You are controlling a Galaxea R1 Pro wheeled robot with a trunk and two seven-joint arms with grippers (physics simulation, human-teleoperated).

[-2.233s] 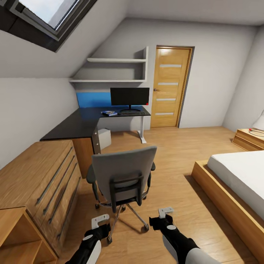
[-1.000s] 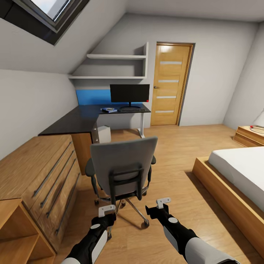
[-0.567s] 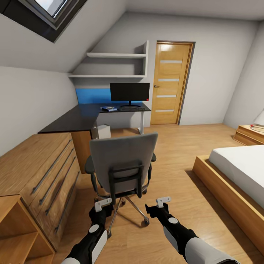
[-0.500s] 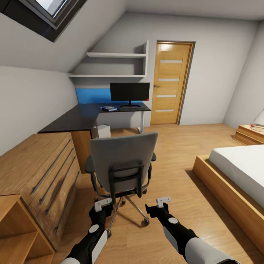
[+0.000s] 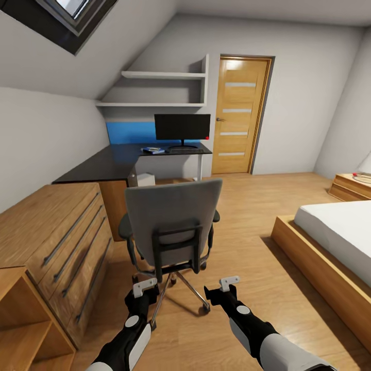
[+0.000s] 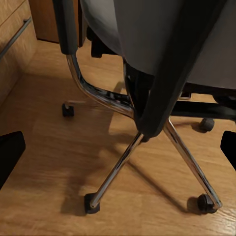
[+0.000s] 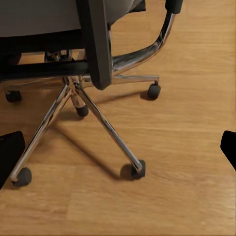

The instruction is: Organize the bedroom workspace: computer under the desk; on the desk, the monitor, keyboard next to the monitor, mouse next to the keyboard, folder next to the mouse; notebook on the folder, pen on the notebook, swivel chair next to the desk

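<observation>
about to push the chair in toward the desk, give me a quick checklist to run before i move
1. Swivel chair directly ahead, its back to the robot: ok.
2. Left gripper open and empty, low behind the chair base: ok.
3. Right gripper open and empty: ok.
4. Chair next to the desk: not ok, open floor lies between them.
5. Folder off the seat: a blue item lies on the desk by the monitor; the seat itself is hidden by the backrest: cannot tell.
6. Drawer unit close beside the chair's path: cannot tell whether the clearance is enough.
</observation>
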